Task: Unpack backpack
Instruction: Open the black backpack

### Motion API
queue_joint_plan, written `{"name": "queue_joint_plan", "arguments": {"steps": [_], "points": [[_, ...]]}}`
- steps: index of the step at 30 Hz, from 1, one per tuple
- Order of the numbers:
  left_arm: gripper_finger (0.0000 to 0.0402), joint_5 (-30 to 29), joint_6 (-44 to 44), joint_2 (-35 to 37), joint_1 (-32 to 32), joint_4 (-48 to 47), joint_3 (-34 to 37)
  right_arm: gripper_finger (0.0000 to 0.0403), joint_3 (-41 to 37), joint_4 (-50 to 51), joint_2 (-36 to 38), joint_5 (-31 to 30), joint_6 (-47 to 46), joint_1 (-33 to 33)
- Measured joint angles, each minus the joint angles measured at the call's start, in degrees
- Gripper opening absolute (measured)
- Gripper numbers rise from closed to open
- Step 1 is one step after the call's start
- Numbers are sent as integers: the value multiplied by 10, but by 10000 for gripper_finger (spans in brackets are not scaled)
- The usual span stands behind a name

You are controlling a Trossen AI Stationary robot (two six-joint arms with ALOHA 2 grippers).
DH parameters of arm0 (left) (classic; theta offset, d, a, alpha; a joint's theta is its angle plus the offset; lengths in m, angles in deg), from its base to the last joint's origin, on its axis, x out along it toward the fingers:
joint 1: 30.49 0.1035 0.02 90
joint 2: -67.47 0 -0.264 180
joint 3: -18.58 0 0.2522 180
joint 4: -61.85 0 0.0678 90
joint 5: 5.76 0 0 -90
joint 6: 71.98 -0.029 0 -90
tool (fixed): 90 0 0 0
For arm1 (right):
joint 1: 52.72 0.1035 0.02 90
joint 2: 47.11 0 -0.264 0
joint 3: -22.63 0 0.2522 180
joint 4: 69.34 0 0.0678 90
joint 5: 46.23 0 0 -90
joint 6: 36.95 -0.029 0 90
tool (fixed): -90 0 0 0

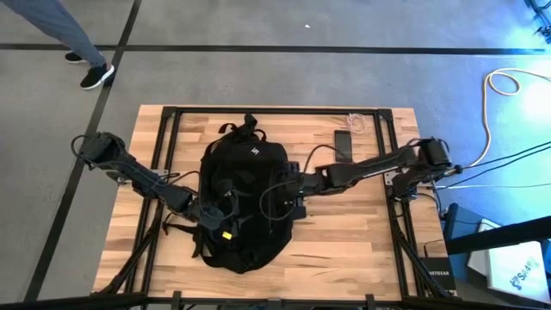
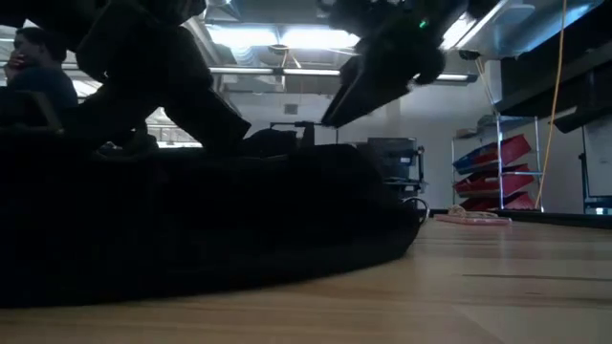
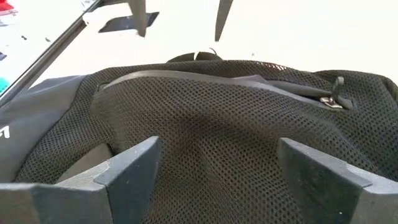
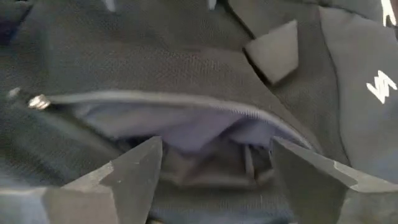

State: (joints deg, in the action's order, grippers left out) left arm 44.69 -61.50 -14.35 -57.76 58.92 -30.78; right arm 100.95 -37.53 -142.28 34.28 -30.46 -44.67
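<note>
Both grippers over backpack (image 1: 245, 202) — lengthwise, handle far.

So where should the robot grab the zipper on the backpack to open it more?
Probably by the small metal zipper pull at the closed end of the half-open pocket on the backpack. It sticks up off the fabric, so fingers can pinch it from above. The right gripper is open just over that pocket; the left gripper is open over the mesh.
</note>
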Motion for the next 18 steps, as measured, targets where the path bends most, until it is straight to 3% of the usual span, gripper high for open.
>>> {"name": "queue_joint_plan", "arguments": {"steps": [3, 5, 10, 18], "points": [[310, 1, 1, 0, 0, 35, 20, 279, -1, 12, 24, -31, -9, -1], [310, 2, 2, 0, 0, 52, 30, 279, -1, -38, 27, -35, -21, -2], [310, 2, 11, 0, 0, 53, 34, 279, -5, -169, -16, 22, -39, -2], [310, 20, 6, 0, -5, 51, 34, 279, -5, -100, -143, 56, -51, -2]]}}
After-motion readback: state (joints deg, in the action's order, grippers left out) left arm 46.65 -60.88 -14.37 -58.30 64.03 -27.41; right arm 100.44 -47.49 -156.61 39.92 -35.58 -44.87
